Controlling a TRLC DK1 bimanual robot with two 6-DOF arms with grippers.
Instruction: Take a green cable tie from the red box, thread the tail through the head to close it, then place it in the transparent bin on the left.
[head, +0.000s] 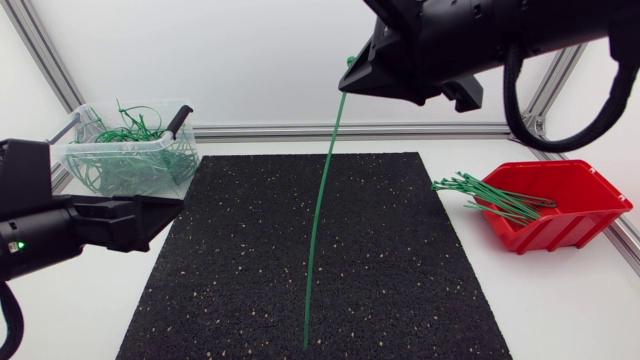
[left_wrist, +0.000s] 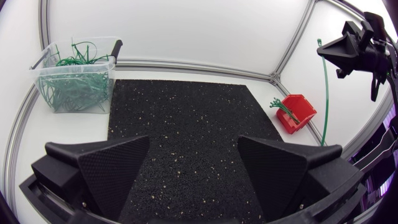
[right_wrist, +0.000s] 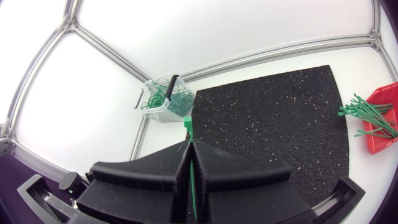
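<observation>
My right gripper (head: 347, 84) is high above the far half of the black mat (head: 400, 250), its fingers pressed together on the green cable tie (head: 320, 200) just below the tie's head, which pokes out past my fingertips in the right wrist view. From that pinch the tie hangs down as one long, slightly bowed strand, its axis close to upright, with the tail ending over the mat's near edge around the middle. My left gripper (head: 168, 210) is held well above the mat's left edge, fingers spread wide with nothing between them. I judge that it is the free arm that must come in sideways to the tail, well to its right, and bring it up to the head. The transparent bin (head: 75, 160), already holding ties, stands off the mat's far left corner. The red box (head: 560, 230) of loose ties lies off the mat's right side.
</observation>
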